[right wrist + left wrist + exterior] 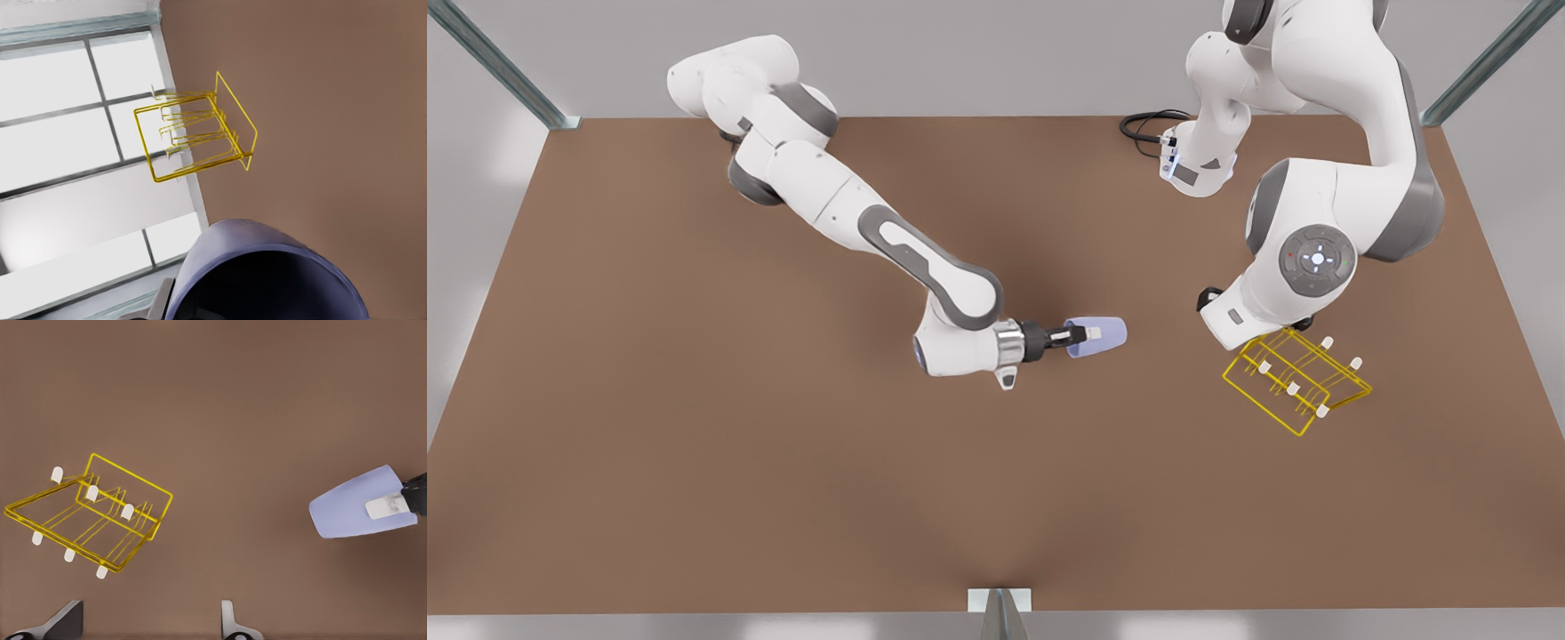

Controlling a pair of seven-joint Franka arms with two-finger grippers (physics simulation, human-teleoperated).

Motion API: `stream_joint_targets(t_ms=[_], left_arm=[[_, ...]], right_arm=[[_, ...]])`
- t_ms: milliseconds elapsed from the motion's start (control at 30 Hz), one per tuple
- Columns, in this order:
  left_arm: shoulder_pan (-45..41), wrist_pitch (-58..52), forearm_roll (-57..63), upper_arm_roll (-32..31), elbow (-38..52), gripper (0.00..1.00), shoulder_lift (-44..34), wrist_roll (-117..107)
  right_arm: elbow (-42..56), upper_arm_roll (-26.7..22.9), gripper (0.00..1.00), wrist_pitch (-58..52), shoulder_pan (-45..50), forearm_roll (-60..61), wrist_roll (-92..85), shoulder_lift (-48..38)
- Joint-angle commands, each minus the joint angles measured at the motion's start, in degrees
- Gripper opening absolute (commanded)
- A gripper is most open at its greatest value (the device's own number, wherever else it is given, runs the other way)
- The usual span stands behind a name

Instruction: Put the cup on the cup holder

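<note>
Lavender cup (1096, 338) in right gripper (1085, 335), cup holder (1296, 380) bare

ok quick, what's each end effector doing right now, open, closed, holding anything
Right end effector: closed on the cup, held sideways above the table.
Left end effector: open, empty, near the cup holder.

1. Cup (1098, 337): smooth, plain lavender-blue surface, plastic-looking, soft matt sheen; the inside reads dark in the right wrist view (267, 280).
2. Cup holder (1294, 384): thin yellow wire, glossy like coated metal; the prong tips carry white matt caps (93, 493).
3. Bench (694, 444): flat brown top, matt, even and without grain, with faint pale reflections along the edges.
4. Arm shells (1325, 204): glossy white plastic with matt grey joint covers.
5. Wrist flange (1007, 344) behind the right gripper (1087, 333): bright polished metal; fingers (1064, 336) black, matt, with pale pads.
6. Frame posts (498, 62) at the bench corners: dull grey metal.
</note>
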Motion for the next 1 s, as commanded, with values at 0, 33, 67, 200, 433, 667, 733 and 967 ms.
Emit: stream_joint_targets(t_ms=[0, 33, 67, 200, 433, 667, 733, 967], left_arm=[[0.0, 0.1, 0.0, 0.0, 0.0, 1.00, -0.1, 0.0], [0.0, 0.1, 0.0, 0.1, 0.0, 1.00, 0.0, 0.0], [0.2, 0.7, 0.0, 0.0, 0.0, 1.00, 0.1, 0.1], [-0.1, 0.9, 0.0, 0.0, -0.3, 1.00, 0.5, 0.0], [-0.5, 1.3, 0.0, -0.1, -0.3, 1.00, 0.5, 0.0], [-0.7, 2.0, 0.0, -0.2, -0.2, 1.00, 0.9, 0.0], [-1.2, 3.1, -2.7, -0.2, -0.2, 1.00, 0.9, 0.0], [-16.9, 13.9, -12.3, -0.4, -0.3, 1.00, 12.4, 27.8]], right_arm=[[1.6, -0.5, 0.21, 5.3, 1.0, 0.3, 1.3, 1.4], [1.7, -2.2, 0.21, 5.3, 2.1, 0.4, 1.3, 1.7], [1.7, -2.8, 0.21, 5.3, 2.3, 0.3, 1.3, 2.1], [3.9, -5.2, 0.21, 5.4, 4.0, 0.4, 0.7, 4.8], [3.9, -5.4, 0.21, 6.4, 4.3, 0.3, 0.2, 7.1], [3.8, -6.5, 0.81, 6.5, 4.3, 0.3, 0.0, 8.0], [3.2, -6.6, 1.00, 7.3, 3.7, 0.1, -0.2, 8.0], [0.8, -6.6, 1.00, -0.6, -3.4, -0.4, -3.5, 7.0]])
